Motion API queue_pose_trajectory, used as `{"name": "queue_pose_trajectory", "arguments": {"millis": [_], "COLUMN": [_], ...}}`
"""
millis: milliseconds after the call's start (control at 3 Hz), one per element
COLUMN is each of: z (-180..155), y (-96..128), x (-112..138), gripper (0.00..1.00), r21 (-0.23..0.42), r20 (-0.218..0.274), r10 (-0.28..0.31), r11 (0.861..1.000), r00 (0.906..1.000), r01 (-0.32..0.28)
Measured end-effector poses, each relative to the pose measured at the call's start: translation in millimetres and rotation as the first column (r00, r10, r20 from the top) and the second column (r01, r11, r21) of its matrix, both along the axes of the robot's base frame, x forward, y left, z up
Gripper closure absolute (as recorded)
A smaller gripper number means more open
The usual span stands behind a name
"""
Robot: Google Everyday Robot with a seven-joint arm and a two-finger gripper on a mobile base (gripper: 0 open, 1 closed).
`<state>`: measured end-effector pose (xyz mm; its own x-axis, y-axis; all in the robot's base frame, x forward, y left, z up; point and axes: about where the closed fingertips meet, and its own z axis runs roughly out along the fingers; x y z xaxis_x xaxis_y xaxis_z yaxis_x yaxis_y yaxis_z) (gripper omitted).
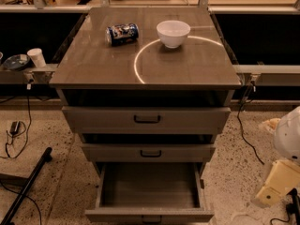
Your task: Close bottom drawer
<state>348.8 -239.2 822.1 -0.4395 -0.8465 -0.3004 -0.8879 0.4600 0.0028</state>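
Bottom drawer point(149, 191) stood pulled out — your gripper point(294, 206) sat near right, well apart. Its jaws were open.

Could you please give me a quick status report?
Pincer low at far right, off the cabinet. Bottom drawer pulled open. Nothing seen blocking it.

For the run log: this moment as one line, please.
bottom drawer: pulled open | gripper: low at right, clear of drawer | cabinet top: can, bowl
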Motion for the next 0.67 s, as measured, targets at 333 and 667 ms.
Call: {"name": "queue_pose_trajectory", "arguments": {"millis": [333,667], "z": [-15.0,-27.8], "y": [0.6,6.8], "x": [-5.0,-6.7], "gripper": [0.0,0.0], "r21": [-0.008,-0.012], "r20": [-0.008,-0.015], "r10": [-0.017,-0.013], "r11": [1.0,1.0], "r00": [0.9998,0.9998], "r01": [0.017,0.012]}}
